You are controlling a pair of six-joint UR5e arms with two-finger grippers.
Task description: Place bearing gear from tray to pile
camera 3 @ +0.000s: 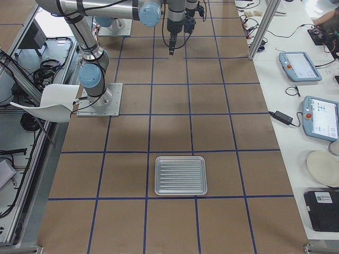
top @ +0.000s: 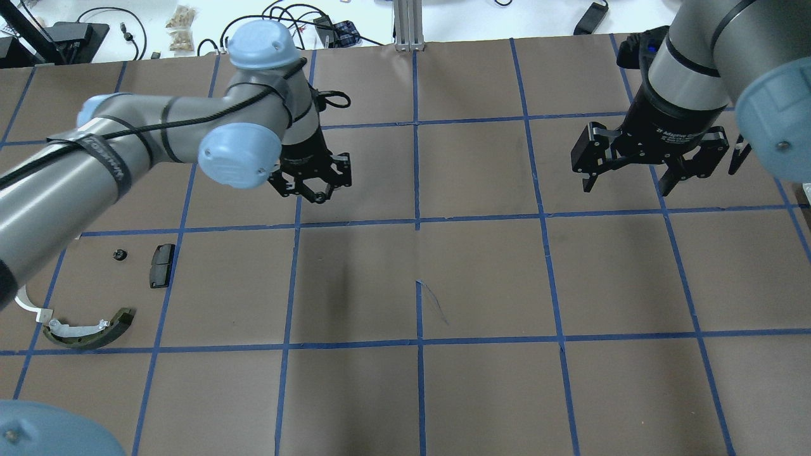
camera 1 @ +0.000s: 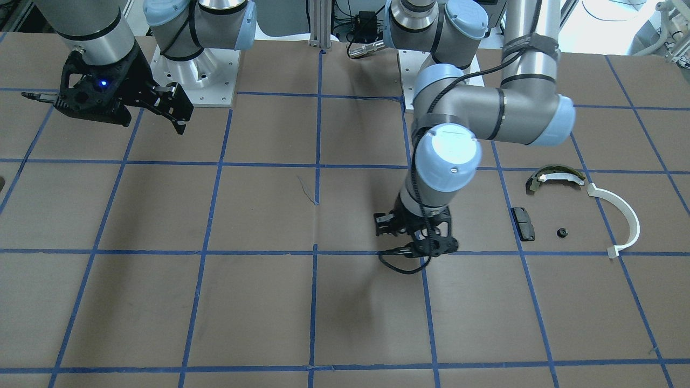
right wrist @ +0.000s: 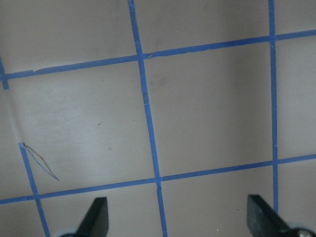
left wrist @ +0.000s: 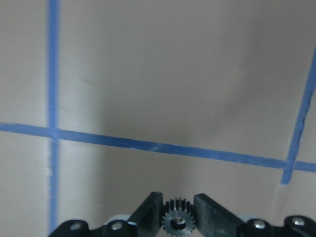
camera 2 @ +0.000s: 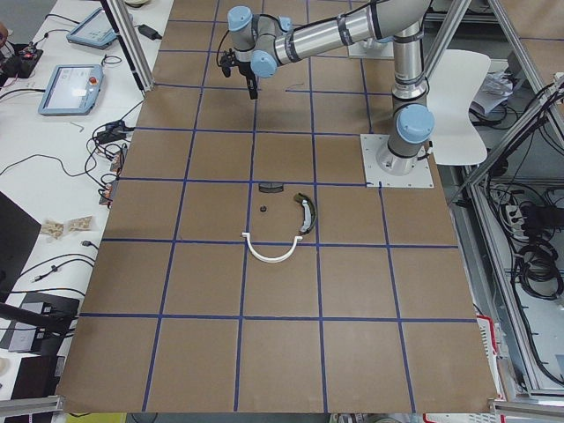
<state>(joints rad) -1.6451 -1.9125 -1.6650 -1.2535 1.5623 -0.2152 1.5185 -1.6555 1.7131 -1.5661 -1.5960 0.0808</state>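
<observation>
A bearing gear [left wrist: 177, 223] is pinched by the left gripper [top: 317, 193] above the worktop [top: 481, 278]; the right gripper [top: 626, 187] is spread wide.

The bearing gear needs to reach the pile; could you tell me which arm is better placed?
Left: the left gripper clamps the bearing gear and hangs nearer the pile; the right gripper is open, empty and farther off.

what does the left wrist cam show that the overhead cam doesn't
Only the left wrist view: the small gear clamped in the left pincer. From overhead, the gear can't be made out.
Only the overhead view: the pile of parts, including an olive-and-white shoe, and the open right pincer.
Both: the left pincer, and the brown table with its blue tape grid.
</observation>
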